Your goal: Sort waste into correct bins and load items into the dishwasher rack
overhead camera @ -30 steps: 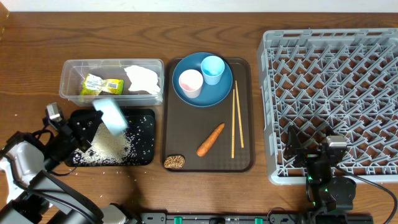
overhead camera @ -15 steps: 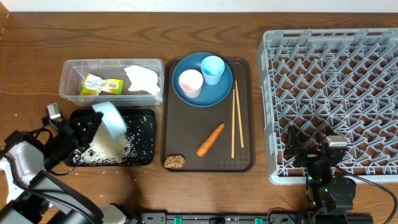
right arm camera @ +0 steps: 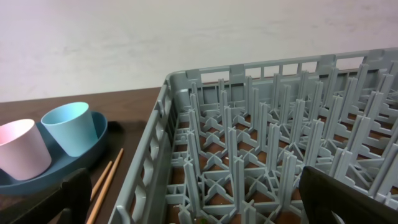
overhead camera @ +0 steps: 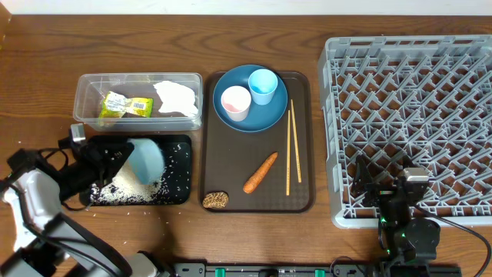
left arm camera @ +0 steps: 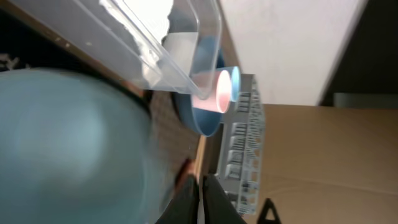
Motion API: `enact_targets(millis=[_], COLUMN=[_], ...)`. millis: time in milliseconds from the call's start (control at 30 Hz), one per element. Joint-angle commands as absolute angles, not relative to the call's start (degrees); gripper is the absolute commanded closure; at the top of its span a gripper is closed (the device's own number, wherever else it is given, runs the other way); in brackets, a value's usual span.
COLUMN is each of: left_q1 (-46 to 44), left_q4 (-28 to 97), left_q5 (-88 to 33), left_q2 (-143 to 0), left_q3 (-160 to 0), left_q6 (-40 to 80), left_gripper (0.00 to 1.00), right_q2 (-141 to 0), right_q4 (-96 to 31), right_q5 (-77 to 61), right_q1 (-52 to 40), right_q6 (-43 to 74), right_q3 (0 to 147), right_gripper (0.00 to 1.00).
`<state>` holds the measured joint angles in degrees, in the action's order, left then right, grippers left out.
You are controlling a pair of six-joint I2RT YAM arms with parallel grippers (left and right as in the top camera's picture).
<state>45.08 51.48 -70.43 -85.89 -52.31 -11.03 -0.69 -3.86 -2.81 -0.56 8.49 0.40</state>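
— What's the setting?
— Brown wooden bench [overhead camera: 46, 46], white wall behind.
— The bowl?
— Pale blue bowl [overhead camera: 146, 160] tipped sideways over the black tray [overhead camera: 181, 175], left gripper [overhead camera: 117, 156] clenched on it; right gripper [right arm camera: 193, 186] released

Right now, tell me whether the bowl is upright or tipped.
Tipped. The bowl hangs on its side over the black tray, its rim held by the left gripper, rice lying below it.
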Motion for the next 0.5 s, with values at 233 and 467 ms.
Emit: enact_targets(millis=[233,467], left_q1=[36.2,26.6], left_q4=[46.1,47.9], left_q5=[-49.4,-36.6], left_q2=[-70.7,-68.4], left_q3=[-55.5,-55.5], left_q6=[7.6,8.3], left_gripper=[0.94,0.89], right_q2=[-0.4,-0.4], right_q4=[-4.1,-4.1], right_q5=[-2.8,-2.8], right_q1=[-0.4,-0.4], right_q6=[8.1,8.1], right_q3=[0.3,0.3], right_gripper=[0.01,0.01])
